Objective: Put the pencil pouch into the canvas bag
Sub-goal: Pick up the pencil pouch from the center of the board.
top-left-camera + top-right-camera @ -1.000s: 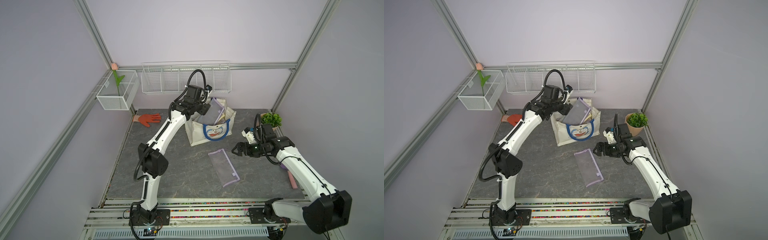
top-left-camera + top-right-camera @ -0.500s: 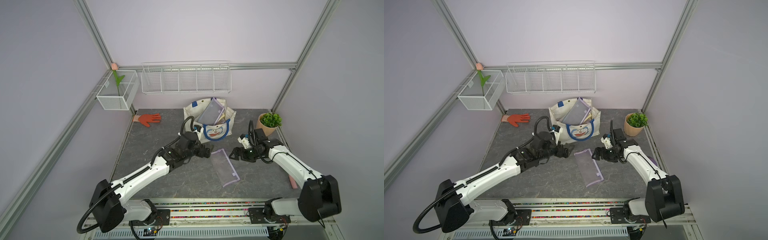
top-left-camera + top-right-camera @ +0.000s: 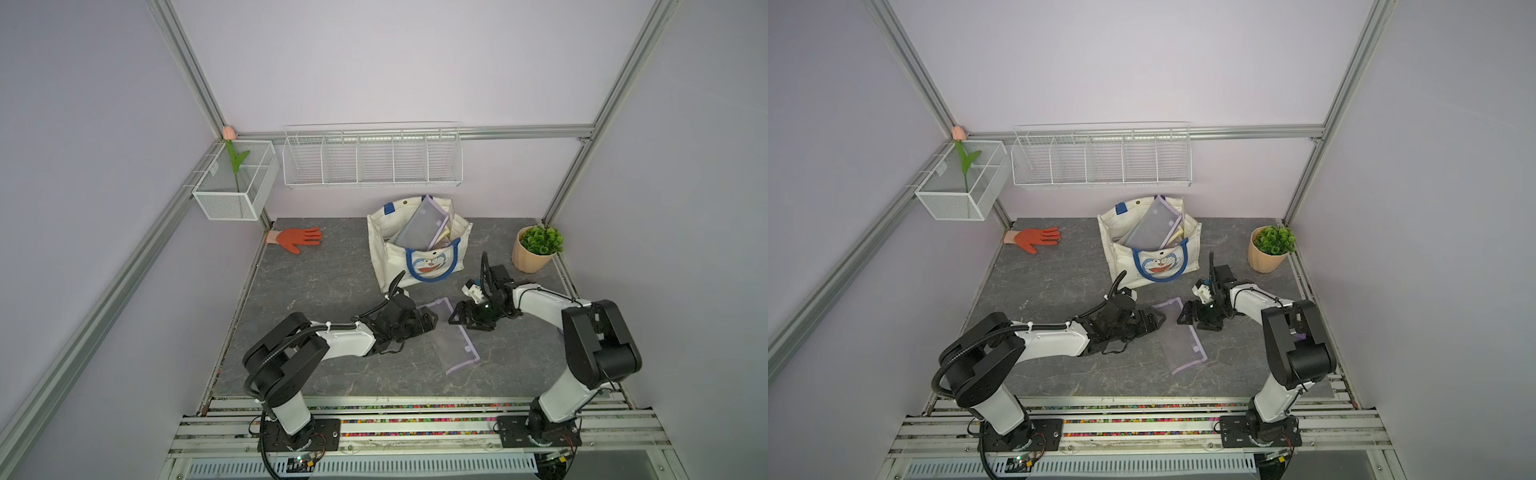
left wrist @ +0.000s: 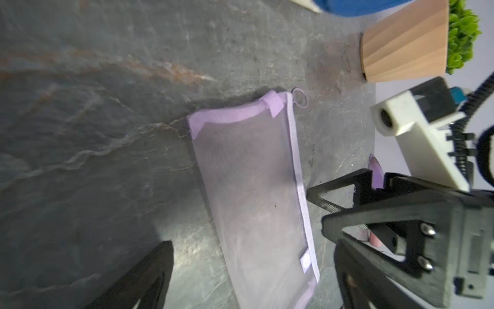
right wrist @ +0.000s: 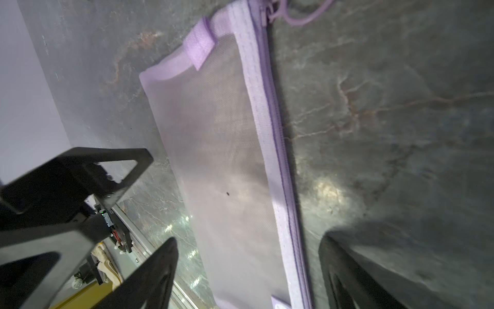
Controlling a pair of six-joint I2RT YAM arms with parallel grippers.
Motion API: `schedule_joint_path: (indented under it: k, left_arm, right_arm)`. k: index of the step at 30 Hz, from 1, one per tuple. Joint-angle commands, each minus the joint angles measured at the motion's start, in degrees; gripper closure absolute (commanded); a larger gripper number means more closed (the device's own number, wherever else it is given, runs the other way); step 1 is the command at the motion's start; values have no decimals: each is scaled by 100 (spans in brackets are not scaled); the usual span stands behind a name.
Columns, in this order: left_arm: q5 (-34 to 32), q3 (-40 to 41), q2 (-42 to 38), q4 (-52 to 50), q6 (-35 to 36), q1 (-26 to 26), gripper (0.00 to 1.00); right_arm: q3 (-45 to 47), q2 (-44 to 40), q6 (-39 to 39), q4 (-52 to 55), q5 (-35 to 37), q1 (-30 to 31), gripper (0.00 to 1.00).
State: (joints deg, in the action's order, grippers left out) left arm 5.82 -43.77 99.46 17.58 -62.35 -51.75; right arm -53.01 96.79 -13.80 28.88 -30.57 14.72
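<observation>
A lilac mesh pencil pouch (image 5: 222, 166) lies flat on the dark marbled desk (image 5: 387, 107), with its zipper (image 5: 278, 149) along one long edge and a ring pull (image 5: 302, 18) at one end. The fingers (image 5: 155, 267) of the right gripper (image 5: 248, 240) straddle it, spread wide. The left gripper (image 5: 101, 198) reaches over the other long edge.

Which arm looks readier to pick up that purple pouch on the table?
Probably left: both grippers are open with the pencil pouch between their fingers, but the left gripper is open a little wider.
</observation>
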Motion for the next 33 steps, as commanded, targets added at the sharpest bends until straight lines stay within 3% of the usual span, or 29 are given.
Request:
schedule_joint_path:
  k: [1,8,14,19,21,22,26,33]
  left_arm:
    - [-89,247,333,861,-1003,-26,8]
    - [127,191,984,1449,-1252,-90,14]
    - [9,340,952,1967,-1292,-87,34]
    - [15,398,700,1999,-1092,-86,75]
    - [80,374,519,1850,-933,-88,98]
    - [111,354,392,1730,-820,-88,100]
    - [223,149,-334,880,-96,-74,100]
    - [39,-1780,-1605,-2755,2859,-22,100]
  right_arm:
    - [201,152,-11,-151,-106,61,20]
    - [373,138,-125,-277,-164,253,31]
    - [364,112,-153,-272,-132,349,47]
    - [300,-3,-170,-184,-160,362,50]
    - [125,-146,-137,-50,-124,374,49]
    - [54,-265,-97,53,-92,382,48]
    - [-237,-824,70,588,162,382,43]
    - [-658,-1684,202,1289,553,381,29]
